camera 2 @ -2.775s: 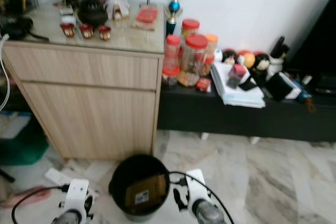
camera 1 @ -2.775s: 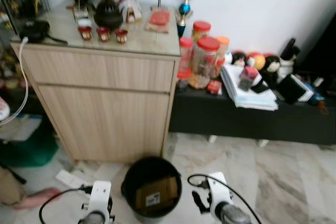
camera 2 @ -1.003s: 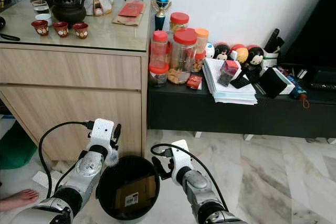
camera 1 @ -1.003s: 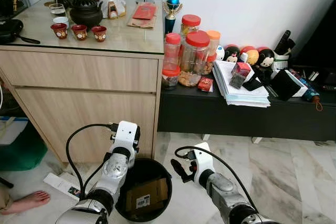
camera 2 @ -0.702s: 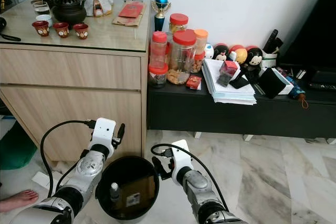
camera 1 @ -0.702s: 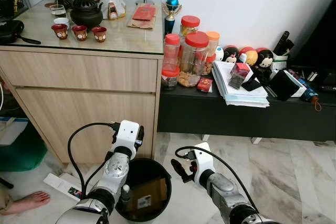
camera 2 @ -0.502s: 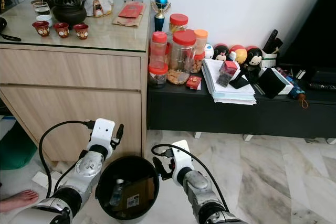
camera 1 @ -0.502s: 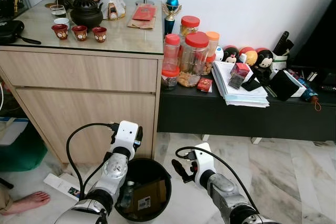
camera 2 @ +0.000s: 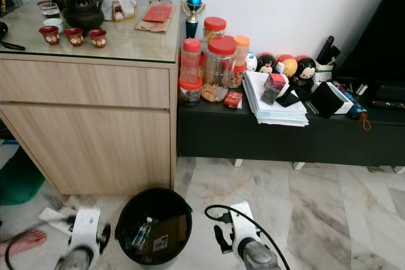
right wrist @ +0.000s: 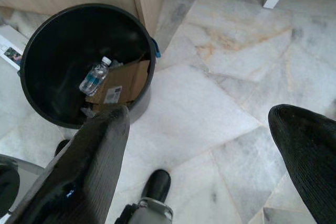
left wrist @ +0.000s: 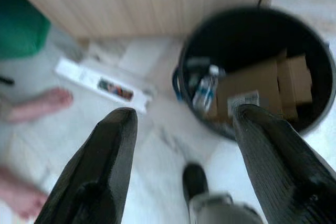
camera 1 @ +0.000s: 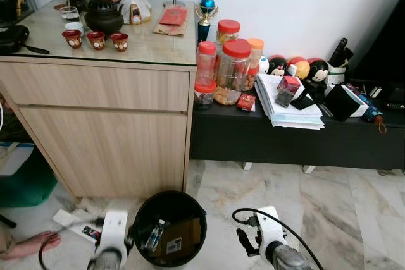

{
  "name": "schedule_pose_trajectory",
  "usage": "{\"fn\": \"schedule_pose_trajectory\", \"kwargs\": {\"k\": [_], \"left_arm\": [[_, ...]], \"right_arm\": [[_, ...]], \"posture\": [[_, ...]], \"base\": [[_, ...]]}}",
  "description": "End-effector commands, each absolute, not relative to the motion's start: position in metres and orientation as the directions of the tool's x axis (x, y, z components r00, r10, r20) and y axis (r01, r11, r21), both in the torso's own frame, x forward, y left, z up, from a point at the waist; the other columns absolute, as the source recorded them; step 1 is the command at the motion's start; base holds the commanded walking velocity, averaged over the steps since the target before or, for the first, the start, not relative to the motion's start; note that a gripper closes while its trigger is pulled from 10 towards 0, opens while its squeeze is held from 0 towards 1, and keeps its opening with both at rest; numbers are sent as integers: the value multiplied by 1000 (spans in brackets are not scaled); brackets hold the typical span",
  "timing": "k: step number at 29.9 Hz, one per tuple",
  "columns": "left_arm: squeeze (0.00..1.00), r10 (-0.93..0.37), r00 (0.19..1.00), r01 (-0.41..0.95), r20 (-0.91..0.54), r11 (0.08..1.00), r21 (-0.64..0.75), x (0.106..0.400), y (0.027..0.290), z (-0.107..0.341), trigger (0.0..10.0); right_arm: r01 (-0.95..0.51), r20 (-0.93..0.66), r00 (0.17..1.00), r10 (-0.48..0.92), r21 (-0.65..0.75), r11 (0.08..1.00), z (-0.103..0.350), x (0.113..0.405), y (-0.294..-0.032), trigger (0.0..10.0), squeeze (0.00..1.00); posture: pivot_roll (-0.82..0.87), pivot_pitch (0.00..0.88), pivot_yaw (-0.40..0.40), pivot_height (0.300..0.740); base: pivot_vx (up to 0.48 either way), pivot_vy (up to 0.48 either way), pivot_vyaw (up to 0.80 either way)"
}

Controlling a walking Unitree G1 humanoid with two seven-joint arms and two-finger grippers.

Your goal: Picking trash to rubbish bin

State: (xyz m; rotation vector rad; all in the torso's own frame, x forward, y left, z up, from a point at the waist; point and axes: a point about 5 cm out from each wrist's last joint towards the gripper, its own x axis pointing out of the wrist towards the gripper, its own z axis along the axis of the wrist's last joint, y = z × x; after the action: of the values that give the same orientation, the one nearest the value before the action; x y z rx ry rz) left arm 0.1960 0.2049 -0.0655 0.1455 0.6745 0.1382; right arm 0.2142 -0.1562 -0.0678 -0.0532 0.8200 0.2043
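Observation:
A black round rubbish bin (camera 1: 166, 196) stands on the marble floor in front of the wooden cabinet. Inside it lie a small clear plastic bottle (camera 1: 152, 235) and a flattened cardboard box (camera 1: 182, 237). My left gripper (left wrist: 184, 113) hangs low just left of the bin, its fingers spread wide and empty. In the left wrist view the bottle (left wrist: 203, 90) leans against the cardboard (left wrist: 262, 85). My right gripper (right wrist: 202, 111) is open and empty, low to the right of the bin (right wrist: 31, 45), over bare floor.
The wooden cabinet (camera 1: 107, 131) rises behind the bin. A low black bench (camera 1: 291, 140) with jars and papers runs to the right. A paper leaflet (camera 1: 77, 224) and a person's bare foot (camera 1: 38, 243) lie left of the bin. Marble floor (camera 1: 342, 213) opens to the right.
The left gripper was above the bin's left rim; a bottle dropped into the bin. Both arms have since sunk to the bottom of the view, away from the bin.

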Motion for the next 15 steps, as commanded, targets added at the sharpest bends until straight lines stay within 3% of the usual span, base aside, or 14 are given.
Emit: {"fn": "schedule_pose_trajectory", "kwargs": {"k": [1, 9, 15], "left_arm": [[0, 187, 729, -107, -658, 981, 160, 184, 205, -73, 10000], [0, 210, 624, -160, -753, 977, 139, 156, 205, -89, 10000], [0, 203, 621, -163, -757, 978, 129, 156, 205, -89, 10000]], "right_arm": [[-171, -766, 633, 113, 4, 985, -74, 203, -167, 10000, 0], [-154, -784, 614, 95, -1, 988, -79, 194, -170, 10000, 0], [-151, -777, 622, 96, 2, 989, -77, 198, -169, 10000, 0]], "posture": [[60, 0, -104, 740], [61, 0, -102, 740], [55, 0, -103, 740]], "base": [[0, 0, 0], [0, 0, 0], [0, 0, 0]]}}
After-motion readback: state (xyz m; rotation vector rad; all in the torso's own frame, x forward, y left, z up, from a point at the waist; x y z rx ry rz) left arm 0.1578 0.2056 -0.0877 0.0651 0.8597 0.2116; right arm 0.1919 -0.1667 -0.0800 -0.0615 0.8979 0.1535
